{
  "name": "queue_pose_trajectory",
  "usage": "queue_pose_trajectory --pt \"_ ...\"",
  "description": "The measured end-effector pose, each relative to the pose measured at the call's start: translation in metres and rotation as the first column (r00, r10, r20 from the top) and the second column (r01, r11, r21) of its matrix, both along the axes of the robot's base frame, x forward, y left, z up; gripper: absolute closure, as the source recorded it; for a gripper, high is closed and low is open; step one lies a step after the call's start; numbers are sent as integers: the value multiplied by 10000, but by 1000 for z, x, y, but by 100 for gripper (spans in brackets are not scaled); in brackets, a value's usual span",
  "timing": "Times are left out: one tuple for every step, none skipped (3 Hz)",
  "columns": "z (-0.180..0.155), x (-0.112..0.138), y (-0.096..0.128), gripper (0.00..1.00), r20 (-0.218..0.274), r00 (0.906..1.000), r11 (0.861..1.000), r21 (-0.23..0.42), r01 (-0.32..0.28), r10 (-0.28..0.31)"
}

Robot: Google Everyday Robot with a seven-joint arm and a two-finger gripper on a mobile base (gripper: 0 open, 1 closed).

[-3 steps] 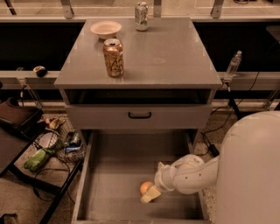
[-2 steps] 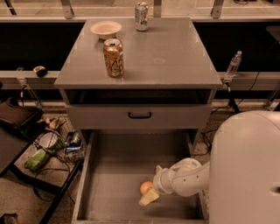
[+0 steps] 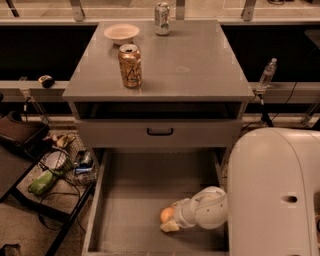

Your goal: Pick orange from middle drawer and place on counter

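The gripper (image 3: 169,222) sits low inside the open middle drawer (image 3: 135,190), reaching in from 3 o'clock at the end of the white arm (image 3: 207,207). Its tip is right against the orange (image 3: 166,214), which lies on the drawer floor toward 5 o'clock; whether the gripper is clamped on the fruit or merely touching it, I cannot tell. The drawer floor is bare from the orange out to 9 o'clock and up to 12 o'clock, while the right wall is close behind the arm. At 12 o'clock from the orange a closed drawer front (image 3: 160,131) with a black handle stands above it, and beyond that the counter (image 3: 200,65). On the counter a gold-orange can (image 3: 130,65) stands near the left front, with a pale bowl (image 3: 121,33) and a silver can (image 3: 161,11) at the back edge. The robot's white body (image 3: 275,195) fills the 4 o'clock corner.
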State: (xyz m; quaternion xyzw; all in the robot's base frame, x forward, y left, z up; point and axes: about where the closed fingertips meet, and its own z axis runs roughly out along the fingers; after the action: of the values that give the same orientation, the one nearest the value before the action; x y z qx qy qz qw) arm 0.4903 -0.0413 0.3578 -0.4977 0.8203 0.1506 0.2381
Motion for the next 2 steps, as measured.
queue_pose_trajectory --pt "1 1 4 63 106 9999 9999 119 -119 118" --pt "1 1 4 87 112 9999 9998 127 -127 125"
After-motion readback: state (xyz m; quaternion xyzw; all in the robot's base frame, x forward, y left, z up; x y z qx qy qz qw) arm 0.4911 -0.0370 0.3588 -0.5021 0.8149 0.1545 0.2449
